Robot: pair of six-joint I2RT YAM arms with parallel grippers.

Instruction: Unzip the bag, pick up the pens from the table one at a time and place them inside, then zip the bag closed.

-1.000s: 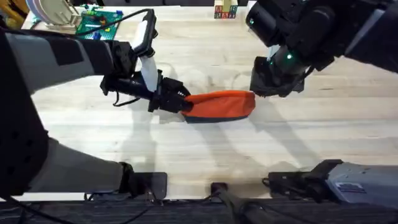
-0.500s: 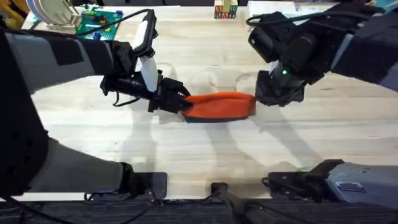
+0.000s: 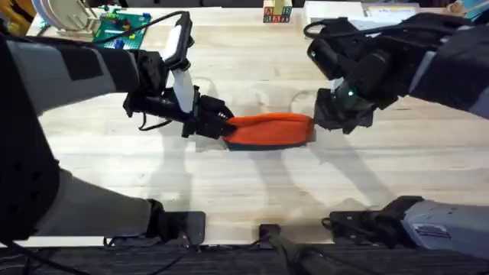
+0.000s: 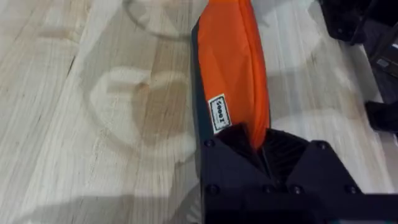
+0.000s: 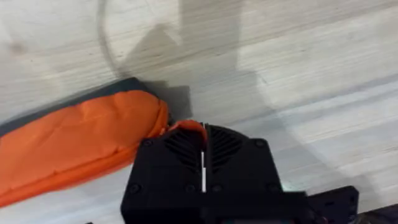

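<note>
Large light plank-wood table (image 3: 252, 198): carries small elongated orange fabric pouch (image 3: 269, 130), mid-table, lying flat. Left gripper (image 3: 221, 126) clamped on pouch's left end. Right gripper (image 3: 319, 126) pinched together on orange tab at right end. Judgement: closing or opening zip underway; zipper state unclear.

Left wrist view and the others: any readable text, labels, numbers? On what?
Small white tag sewn on the bag: dark print on it, too blurred to read.
Toy blocks at the table's far edge: markings too small to read.
White sticker on the right arm's base: print too small to read.
Nothing else legible.
</note>
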